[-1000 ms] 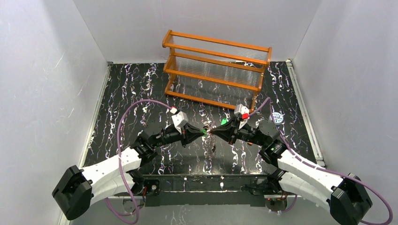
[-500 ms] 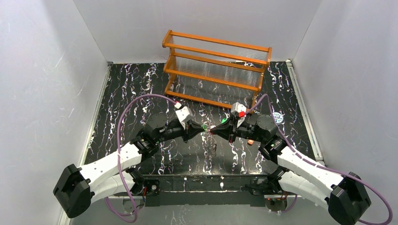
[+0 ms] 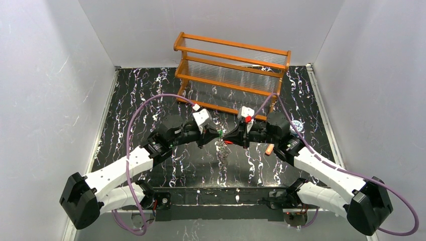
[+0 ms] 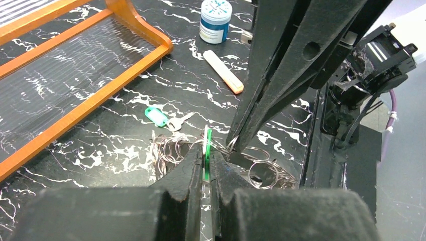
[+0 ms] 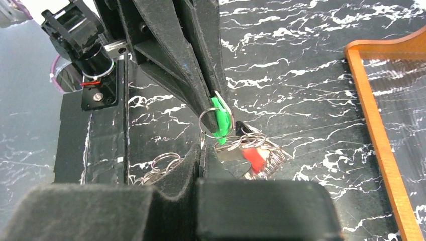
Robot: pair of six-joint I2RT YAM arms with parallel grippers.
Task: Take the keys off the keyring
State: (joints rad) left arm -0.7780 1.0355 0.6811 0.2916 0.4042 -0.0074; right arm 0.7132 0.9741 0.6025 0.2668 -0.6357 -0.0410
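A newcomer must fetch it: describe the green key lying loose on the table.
Start at the orange wooden rack; near its corner, above the black marbled table, hangs a tangle of silvery rings. The loose green key lies flat on the table, unlike the green one clamped in the left hand.

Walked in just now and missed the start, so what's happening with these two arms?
Both arms meet over the middle of the table, working at a keyring of tangled silvery loops. The left end effector is shut on a green key. The right end effector is shut on the keyring, beside a red key. A second green key lies on the table.
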